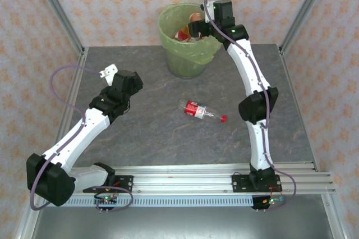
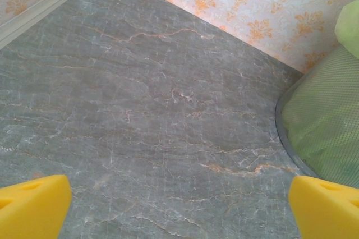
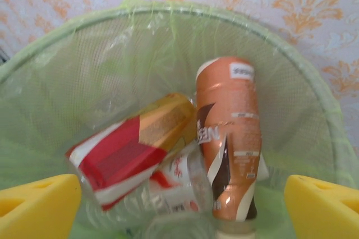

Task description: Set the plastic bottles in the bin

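- My left gripper (image 2: 179, 208) is spread wide and empty over the bare table (image 2: 140, 110), left of the bin (image 2: 320, 132). Risk: swinging right, it clips the bin wall and shifts it.
- The lone bottle (image 1: 199, 110) lies on its side mid-table, nearer than the bin. It is round, so a poor pinch may roll it away.
- My right gripper (image 3: 179, 205) hangs over the bin mouth, fingers spread, holding nothing. Risk: retreating low snags the liner bag (image 3: 84, 82).
- Inside, the red-and-gold bottle (image 3: 129, 155) and the orange bottle (image 3: 230, 138) are blurred. Whatever lies beneath is hidden, so the count is unclear.

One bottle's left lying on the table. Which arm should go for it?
Right, probably. The left fingers are open, high over bare table; the right fingers are open up above the bin. The bottle lies mid-table, between both.
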`<state>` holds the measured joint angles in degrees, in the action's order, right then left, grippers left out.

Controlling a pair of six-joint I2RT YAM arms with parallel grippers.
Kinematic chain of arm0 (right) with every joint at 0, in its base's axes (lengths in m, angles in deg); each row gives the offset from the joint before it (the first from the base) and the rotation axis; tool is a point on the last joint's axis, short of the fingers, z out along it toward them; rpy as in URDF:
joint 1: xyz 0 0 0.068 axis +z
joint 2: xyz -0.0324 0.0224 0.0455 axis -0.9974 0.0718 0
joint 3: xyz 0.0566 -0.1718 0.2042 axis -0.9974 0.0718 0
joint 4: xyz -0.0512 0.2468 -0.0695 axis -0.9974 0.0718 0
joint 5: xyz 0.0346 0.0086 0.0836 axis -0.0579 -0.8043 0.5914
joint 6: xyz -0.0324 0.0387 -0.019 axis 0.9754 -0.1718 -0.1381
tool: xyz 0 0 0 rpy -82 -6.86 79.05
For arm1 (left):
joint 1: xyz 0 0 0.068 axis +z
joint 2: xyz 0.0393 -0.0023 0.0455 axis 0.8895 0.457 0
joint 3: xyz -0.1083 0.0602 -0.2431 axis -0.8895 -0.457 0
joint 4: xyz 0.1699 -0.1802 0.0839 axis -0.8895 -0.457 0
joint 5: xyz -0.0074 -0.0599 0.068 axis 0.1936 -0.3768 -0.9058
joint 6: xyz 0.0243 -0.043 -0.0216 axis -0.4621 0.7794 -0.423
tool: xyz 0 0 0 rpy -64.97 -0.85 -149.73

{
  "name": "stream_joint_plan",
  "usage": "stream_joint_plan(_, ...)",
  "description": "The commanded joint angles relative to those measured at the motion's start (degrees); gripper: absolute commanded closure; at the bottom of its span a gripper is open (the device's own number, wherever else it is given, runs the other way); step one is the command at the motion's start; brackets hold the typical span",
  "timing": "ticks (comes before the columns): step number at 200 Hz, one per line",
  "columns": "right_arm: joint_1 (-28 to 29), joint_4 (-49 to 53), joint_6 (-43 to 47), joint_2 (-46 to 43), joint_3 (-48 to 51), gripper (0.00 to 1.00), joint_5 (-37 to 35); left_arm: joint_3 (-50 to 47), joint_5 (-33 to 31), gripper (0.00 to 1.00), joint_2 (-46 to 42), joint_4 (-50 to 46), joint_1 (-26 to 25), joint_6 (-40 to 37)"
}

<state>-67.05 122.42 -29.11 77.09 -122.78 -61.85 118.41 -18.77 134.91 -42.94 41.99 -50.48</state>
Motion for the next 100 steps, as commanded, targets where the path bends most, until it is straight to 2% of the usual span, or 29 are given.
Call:
stream_joint_plan(1, 0.1, -6.6, 2.6, -10.1, 9.8, 0.02, 1.7, -2.0, 0.6, 0.0, 0.0, 1.5, 0.7, -0.9)
stream_joint_plan(28, 0.5, -10.3, 5.1, -18.5, 20.1, 0.01, 5.3, -2.6, 3.9, 0.0, 0.7, 4.6, 0.7, -3.1)
stream_joint_plan(52, 2.7, -12.4, 9.7, -25.6, 28.3, 0.01, 4.9, -2.4, 7.2, 0.0, 1.8, 6.5, 0.7, -4.5)
stream_joint_plan(76, 5.7, -10.1, 14.0, -30.8, 34.6, 0.01, 4.1, -2.6, 8.9, 0.0, 2.7, 7.7, 0.7, -4.4)
stream_joint_plan(100, 8.4, -8.0, 12.5, -34.1, 40.1, 0.01, 2.3, -3.3, 11.1, 0.0, 2.9, 9.2, 0.7, -4.2)
